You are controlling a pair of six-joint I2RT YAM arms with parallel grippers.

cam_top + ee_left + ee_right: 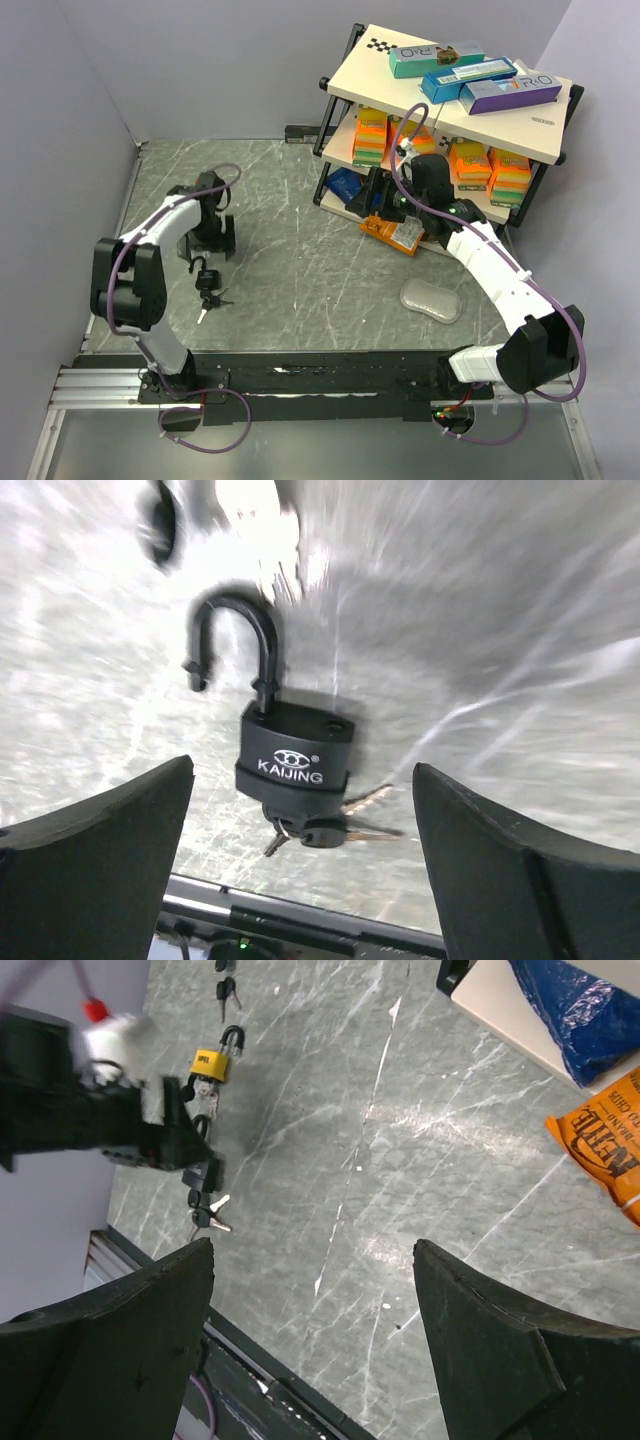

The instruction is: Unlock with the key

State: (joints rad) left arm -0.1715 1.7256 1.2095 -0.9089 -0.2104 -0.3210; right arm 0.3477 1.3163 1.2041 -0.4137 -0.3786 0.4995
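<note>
Shelves (pixel 375 75) stood far from the one black padlock (pixel 295 755), which lay on the gray table (pixel 300 270) and said KAIJING. Left gripper (pixel 216 243) hung open just over it, holding nothing. Right gripper (pixel 312 1250) gaped empty far from it. Its hoop was popped open. Keys (pixel 320 830) stuck out below it.

Soft, even light filled the sharp top view. Motion blur streaked the tabletop (pixel 520 620) in the left wrist view, with white glare above the padlock (pixel 295 750).
</note>
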